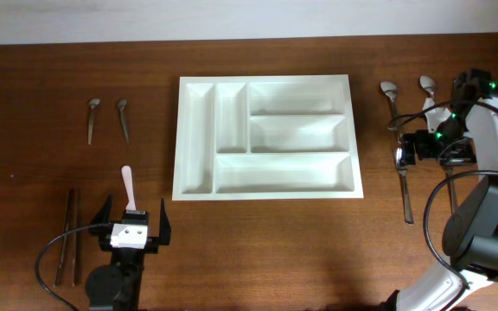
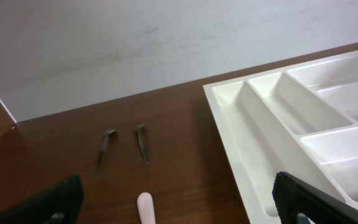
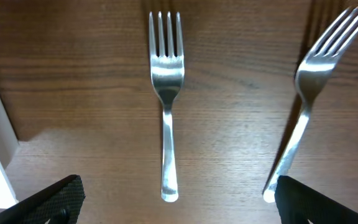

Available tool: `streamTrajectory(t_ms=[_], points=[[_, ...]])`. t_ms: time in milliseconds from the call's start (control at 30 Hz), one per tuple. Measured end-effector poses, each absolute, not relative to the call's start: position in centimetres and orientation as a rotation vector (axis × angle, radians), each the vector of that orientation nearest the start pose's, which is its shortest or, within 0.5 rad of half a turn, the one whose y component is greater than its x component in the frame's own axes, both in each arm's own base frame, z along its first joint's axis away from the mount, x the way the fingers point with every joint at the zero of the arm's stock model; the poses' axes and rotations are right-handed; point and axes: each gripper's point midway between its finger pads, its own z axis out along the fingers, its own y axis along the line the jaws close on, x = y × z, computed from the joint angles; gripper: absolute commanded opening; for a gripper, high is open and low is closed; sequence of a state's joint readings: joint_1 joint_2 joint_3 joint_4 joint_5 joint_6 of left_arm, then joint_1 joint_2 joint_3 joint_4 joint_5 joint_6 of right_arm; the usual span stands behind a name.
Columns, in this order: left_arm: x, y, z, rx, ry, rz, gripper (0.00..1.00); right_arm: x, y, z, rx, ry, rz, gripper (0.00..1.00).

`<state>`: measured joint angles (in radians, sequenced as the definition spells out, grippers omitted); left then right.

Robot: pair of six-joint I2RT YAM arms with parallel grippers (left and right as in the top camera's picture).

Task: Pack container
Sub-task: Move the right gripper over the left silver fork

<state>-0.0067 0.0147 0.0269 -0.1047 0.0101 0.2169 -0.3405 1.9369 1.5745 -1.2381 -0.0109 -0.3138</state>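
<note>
Care, we judged, was needed: the container [image 1: 284, 173] lay central on the worktop [image 1: 41, 78], the left tool [image 1: 133, 218] and right tool [image 3: 179, 208] both gaped wide, and the right one had to straddle the fork [image 3: 166, 93] just right of the container squarely.

container [image 1: 284, 173]: no readable text, brand or number was found.
forks [image 3: 166, 81]: no legible stamp or mark was found.
all views: no signs were readable.
</note>
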Motion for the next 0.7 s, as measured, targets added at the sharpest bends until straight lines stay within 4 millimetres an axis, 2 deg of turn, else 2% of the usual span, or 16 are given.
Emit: streamTrajectory(t_ms=[200,333,533,700], points=[[24.5,-0.3,15.8,0.194,1.654,0.151,0.99,31.5,-10.9,4.6,0.051,3.229,0.069,0.99],[24.5,-0.3,15.8,0.193,1.654,0.151,0.99,31.1,-10.8,2.6,0.08,3.221,0.063,0.99],[24.5,-0.3,15.8,0.194,1.654,0.151,0.99,31.7,-11.2,2.1,0.065,3.191,0.035,0.99],[24.5,-0.3,15.8,0.193,1.654,0.151,0.99,33.2,-11.8,2.0,0.016,3.131,-0.005,0.99]])
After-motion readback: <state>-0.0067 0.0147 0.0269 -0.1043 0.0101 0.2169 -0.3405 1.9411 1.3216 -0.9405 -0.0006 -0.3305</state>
